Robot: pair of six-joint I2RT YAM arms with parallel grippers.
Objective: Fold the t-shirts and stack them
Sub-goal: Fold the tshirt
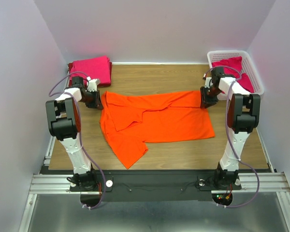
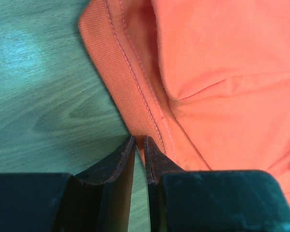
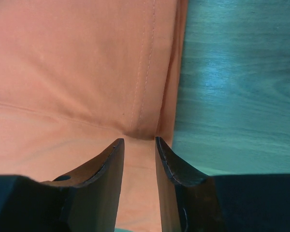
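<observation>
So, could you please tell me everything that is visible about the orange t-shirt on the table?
The orange t-shirt is bright, plain, soft-looking cloth with a ribbed band and stitched seams. It lies spread across the middle of the wooden table, partly folded over itself, one corner pointing toward the arms. The left gripper meets it at that ribbed edge and the right gripper at the opposite edge; whether either grips it cannot be told.
</observation>
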